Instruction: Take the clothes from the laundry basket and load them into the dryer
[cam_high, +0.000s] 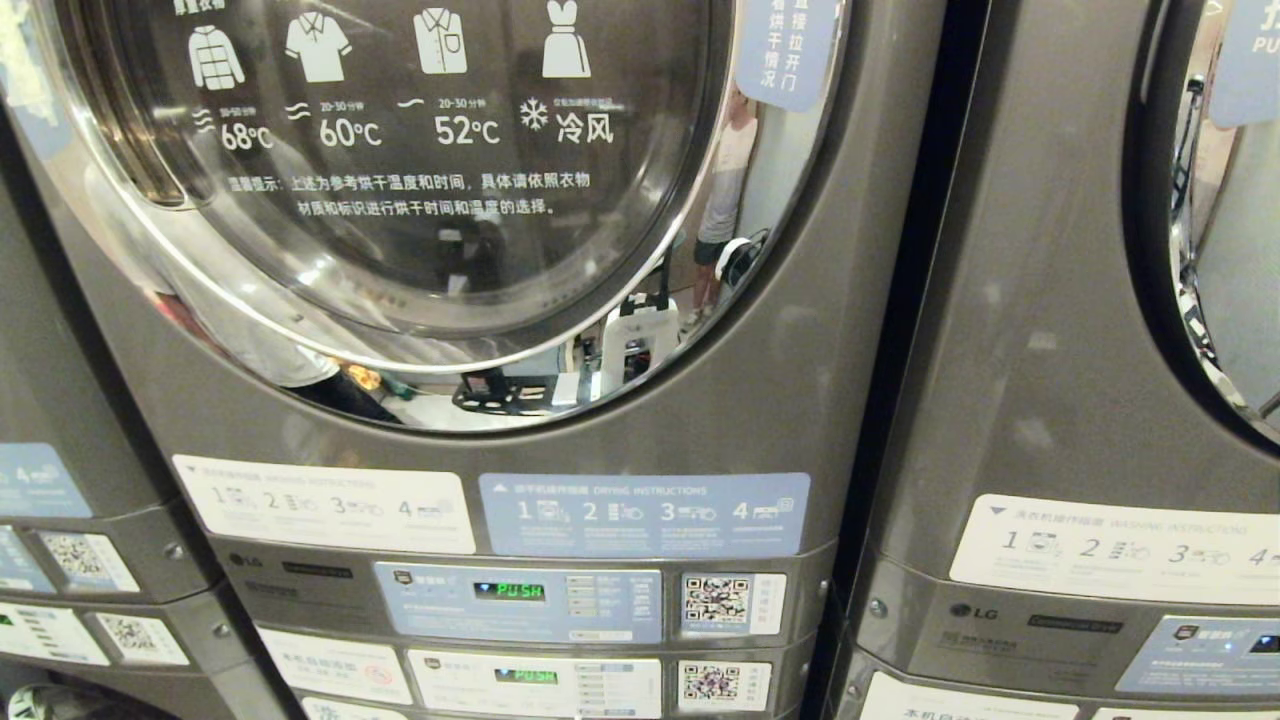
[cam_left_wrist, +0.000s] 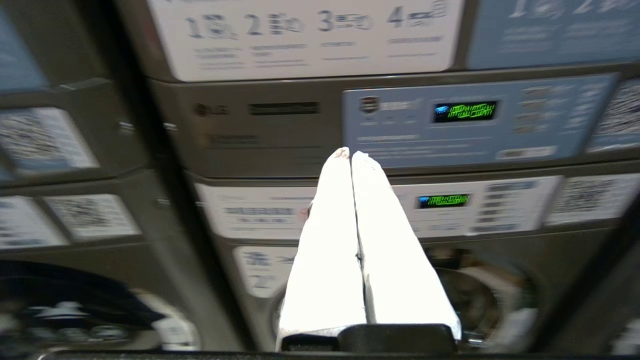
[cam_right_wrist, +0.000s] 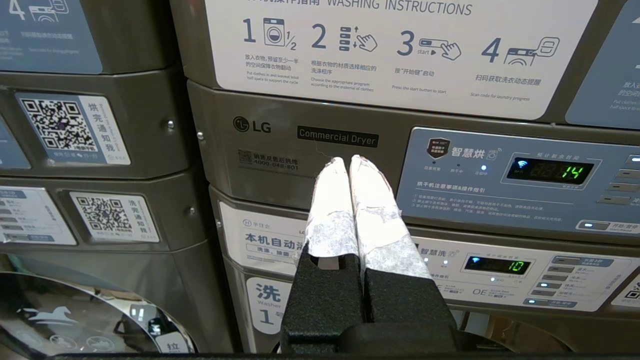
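A grey stacked dryer (cam_high: 780, 400) fills the head view, its round glass door (cam_high: 400, 180) shut and printed with white clothing icons and temperatures. The clothes and the laundry basket are out of view. Neither arm shows in the head view. My left gripper (cam_left_wrist: 350, 154) is shut with nothing between its white-wrapped fingers, pointing level at the blue control panel (cam_left_wrist: 475, 117) of the dryer. My right gripper (cam_right_wrist: 348, 161) is also shut and empty, pointing at the neighbouring machine's front near the "Commercial Dryer" label (cam_right_wrist: 337, 136).
A second stacked machine (cam_high: 1080, 400) stands to the right, a third (cam_high: 60, 520) at the left edge. Washer doors sit below the panels (cam_left_wrist: 470, 295) (cam_right_wrist: 75, 320). Instruction stickers (cam_high: 645, 515) and QR codes (cam_high: 717, 602) cover the fronts.
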